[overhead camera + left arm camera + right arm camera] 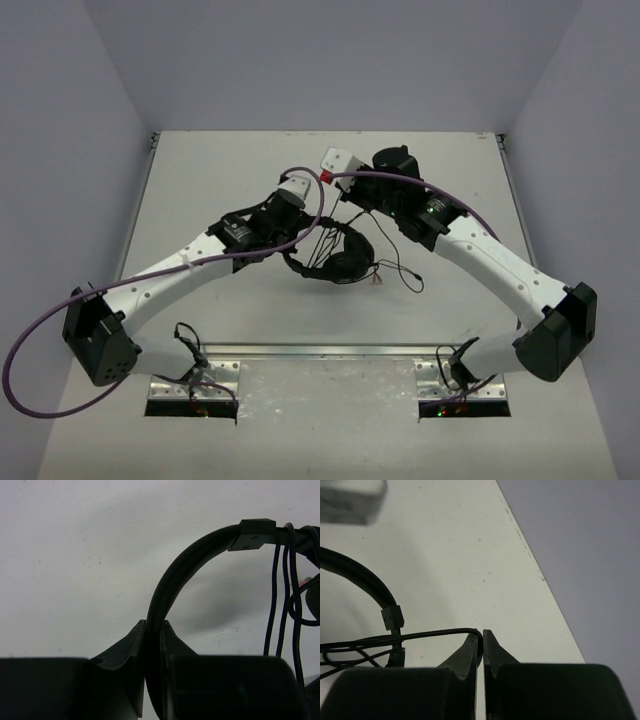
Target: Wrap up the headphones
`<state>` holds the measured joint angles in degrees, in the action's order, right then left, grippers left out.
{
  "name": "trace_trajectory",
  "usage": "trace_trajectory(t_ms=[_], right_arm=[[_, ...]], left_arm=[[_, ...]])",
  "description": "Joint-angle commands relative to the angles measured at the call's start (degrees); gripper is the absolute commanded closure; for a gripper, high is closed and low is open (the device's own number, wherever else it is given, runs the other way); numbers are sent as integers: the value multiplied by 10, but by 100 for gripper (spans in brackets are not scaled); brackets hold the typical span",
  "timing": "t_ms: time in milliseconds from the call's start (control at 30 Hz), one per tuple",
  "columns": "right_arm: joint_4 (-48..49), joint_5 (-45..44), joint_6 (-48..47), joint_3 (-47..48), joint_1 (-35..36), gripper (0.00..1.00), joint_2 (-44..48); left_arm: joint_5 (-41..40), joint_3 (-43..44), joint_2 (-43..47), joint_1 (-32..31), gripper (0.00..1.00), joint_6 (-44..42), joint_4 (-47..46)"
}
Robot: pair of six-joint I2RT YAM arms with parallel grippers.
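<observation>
The black headphones point(343, 263) hang in the air over the table's middle. My left gripper point(303, 228) is shut on the headband point(180, 570), which rises from between its fingers in the left wrist view point(154, 630). Several turns of the thin black cable point(286, 595) hang over the headband by the slider point(255, 532). My right gripper point(352, 205) is shut on the cable point(435, 634), pinching it at the fingertips in the right wrist view point(482, 635); the headband point(365, 582) lies to its left. A loose length of cable point(400, 270) trails on the table to the right.
Thick purple robot cables run along both arms, on the left point(40, 340) and on the right point(470, 215). Walls close the table's left, back and right edges point(540, 575). A metal mounting rail point(320, 352) runs along the near edge. A blurred white part point(350, 497) shows top left.
</observation>
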<state>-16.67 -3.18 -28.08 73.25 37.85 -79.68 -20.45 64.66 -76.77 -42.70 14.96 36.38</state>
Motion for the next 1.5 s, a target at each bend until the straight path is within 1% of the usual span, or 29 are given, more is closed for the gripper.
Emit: trace_trajectory(t_ms=[0, 100, 200, 233, 267, 333, 433, 533, 600, 667, 700, 733, 800, 867, 1000, 1033, 1100, 1133, 1200, 1233, 1300, 1333, 1367, 1400, 1467], right_arm=[[123, -60, -16, -13, -50, 99, 25], [141, -31, 8, -45, -73, 99, 45], [141, 25, 47, -58, -95, 99, 55], [143, 55, 56, -64, -99, 99, 58], [156, 67, 76, -76, -102, 99, 59], [172, 80, 97, -90, -104, 99, 62], [233, 50, 155, -122, -106, 99, 54], [285, 68, 193, -159, -108, 99, 50], [319, 102, 214, -188, -108, 99, 50], [352, 135, 239, -212, -109, 99, 54], [362, 160, 250, -219, -109, 97, 56], [366, 171, 265, -223, -109, 95, 56], [377, 205, 276, -228, -109, 95, 52], [391, 229, 300, -233, -109, 92, 44], [450, 260, 334, -255, -109, 91, 24], [459, 283, 344, -255, -109, 87, 18], [484, 301, 360, -254, -109, 78, 0], [492, 316, 375, -251, -109, 69, -6], [508, 333, 389, -247, -109, 64, -17], [514, 348, 405, -246, -109, 59, -20], [537, 359, 423, -247, -109, 52, -23], [544, 364, 439, -250, -109, 50, -24], [557, 376, 446, -253, -109, 46, -26], [566, 385, 460, -256, -109, 44, -29], [594, 398, 473, -266, -109, 47, -35]], left_arm=[[40, -10, 65, -18, 100, -42, 17], [57, -4, 100, -18, 100, -55, 12], [89, -4, 145, -18, 100, -69, -14], [92, -2, 156, -18, 100, -71, -17], [90, 1, 173, -18, 100, -81, -16], [99, 14, 188, -18, 100, -94, -5], [180, 30, 211, -18, 100, -123, 14], [221, 35, 228, -18, 100, -130, 12], [212, 46, 229, -18, 100, -123, 17], [157, 63, 224, -18, 100, -111, 27], [134, 71, 221, -18, 99, -105, 33], [92, 80, 212, -18, 100, -101, 40], [66, 103, 206, -18, 100, -92, 55], [89, 111, 206, -18, 100, -94, 53], [128, 138, 218, -18, 100, -82, 33], [133, 147, 216, -18, 100, -78, 36], [127, 177, 204, -18, 100, -66, 47], [109, 187, 199, -18, 100, -55, 58], [82, 216, 186, -18, 100, -37, 70], [60, 225, 182, -18, 100, -21, 82], [46, 249, 174, -18, 100, -6, 91], [28, 256, 172, -18, 100, 9, 98], [17, 268, 172, -18, 99, 18, 101], [8, 275, 170, -18, 100, 26, 105], [-19, 295, 169, -18, 100, 50, 113]])
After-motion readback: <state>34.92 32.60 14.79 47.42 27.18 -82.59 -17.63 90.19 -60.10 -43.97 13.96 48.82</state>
